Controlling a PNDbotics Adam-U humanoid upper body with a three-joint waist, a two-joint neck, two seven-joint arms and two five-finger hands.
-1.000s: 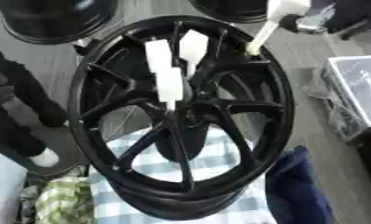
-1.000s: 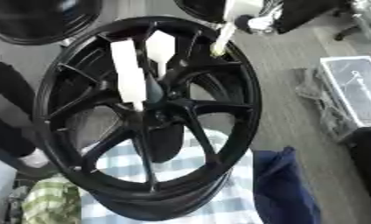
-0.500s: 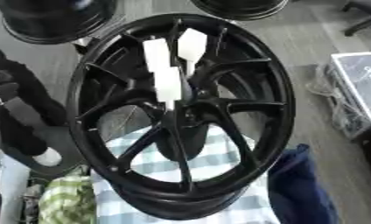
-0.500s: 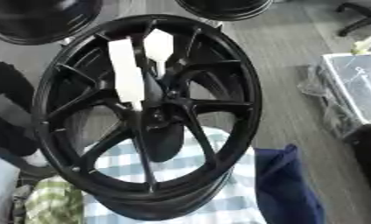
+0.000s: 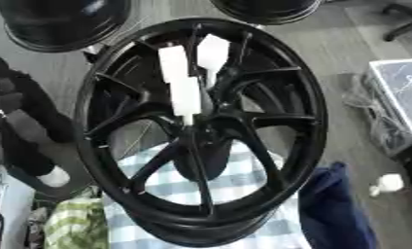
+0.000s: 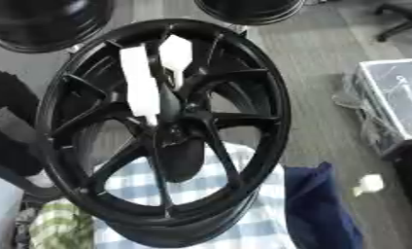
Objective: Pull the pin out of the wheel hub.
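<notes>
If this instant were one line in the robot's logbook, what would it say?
wheel hub: lying face up on checked cloth | white pieces: near centre | pin: cannot tell | hands: neither clearly seen

Motion blur softens my whole view; white pieces [image 5: 185, 82] on the black wheel hub [image 5: 201, 129] stay unidentifiable. Two dark wheels [image 5: 60, 22] are cropped at top, a person's leg [image 5: 18, 121] at left.
</notes>
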